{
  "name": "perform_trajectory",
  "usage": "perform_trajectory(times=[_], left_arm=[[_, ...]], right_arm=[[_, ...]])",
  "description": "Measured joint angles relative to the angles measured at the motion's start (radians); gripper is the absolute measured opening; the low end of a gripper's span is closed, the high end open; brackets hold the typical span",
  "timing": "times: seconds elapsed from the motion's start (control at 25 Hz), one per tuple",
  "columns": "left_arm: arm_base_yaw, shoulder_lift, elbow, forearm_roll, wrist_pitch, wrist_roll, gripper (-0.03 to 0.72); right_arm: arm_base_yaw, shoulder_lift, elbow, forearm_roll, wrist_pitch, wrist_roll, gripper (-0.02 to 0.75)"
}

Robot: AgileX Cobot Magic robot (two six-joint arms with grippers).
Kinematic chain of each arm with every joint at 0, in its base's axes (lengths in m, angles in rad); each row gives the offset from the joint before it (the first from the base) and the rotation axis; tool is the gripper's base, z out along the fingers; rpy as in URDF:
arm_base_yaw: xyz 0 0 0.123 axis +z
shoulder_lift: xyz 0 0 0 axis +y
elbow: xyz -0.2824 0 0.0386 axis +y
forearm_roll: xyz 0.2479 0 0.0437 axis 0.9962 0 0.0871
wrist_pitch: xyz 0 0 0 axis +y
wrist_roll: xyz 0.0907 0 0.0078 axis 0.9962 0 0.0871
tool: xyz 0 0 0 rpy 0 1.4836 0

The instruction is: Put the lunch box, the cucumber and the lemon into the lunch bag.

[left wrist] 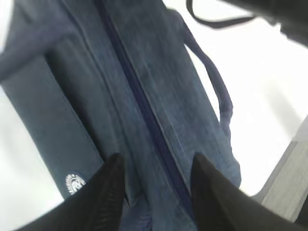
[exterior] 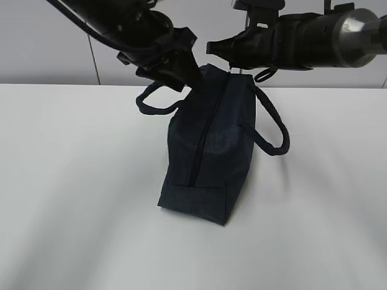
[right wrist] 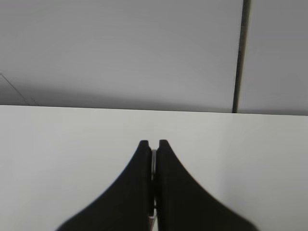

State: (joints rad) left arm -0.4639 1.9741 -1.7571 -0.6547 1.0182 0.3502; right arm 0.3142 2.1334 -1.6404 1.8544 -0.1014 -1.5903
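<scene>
One zipped lunch bag (exterior: 205,157) with two handles; left fingers (left wrist: 108,192) parted, right fingers (right wrist: 144,163) closed.

A plain white bench (exterior: 72,181) is shown filling the lower part of the exterior view, its matte surface lit evenly, with soft shadows cast across it. Behind its far edge a pale grey wall (exterior: 42,42) is seen, made of flat panels. The panels are divided by a thin dark vertical seam (right wrist: 237,55), seen clearly in the right wrist view. The wall is met by the bench in a straight horizontal line.
</scene>
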Motion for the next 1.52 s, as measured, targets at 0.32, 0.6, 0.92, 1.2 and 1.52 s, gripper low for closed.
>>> perform_trajectory(times=[0.32, 0.6, 0.92, 1.2, 1.52], left_arm=[[0.038, 0.023, -0.087, 0.001, 0.015, -0.008, 0.312], [0.038, 0.127, -0.194, 0.001, 0.053, -0.008, 0.312], [0.038, 0.222, -0.284, -0.017, 0.064, -0.008, 0.312], [0.038, 0.276, -0.296, -0.027, 0.041, -0.01, 0.256], [0.038, 0.281, -0.296, -0.017, 0.058, 0.012, -0.002]], right_arm=[[0.0, 0.0, 0.0, -0.004, 0.043, 0.0, 0.0], [0.0, 0.0, 0.0, -0.004, 0.049, 0.0, 0.0], [0.0, 0.0, 0.0, -0.004, 0.054, 0.002, 0.0], [0.0, 0.0, 0.0, -0.005, 0.057, 0.015, 0.0], [0.0, 0.0, 0.0, -0.005, 0.057, 0.025, 0.0]])
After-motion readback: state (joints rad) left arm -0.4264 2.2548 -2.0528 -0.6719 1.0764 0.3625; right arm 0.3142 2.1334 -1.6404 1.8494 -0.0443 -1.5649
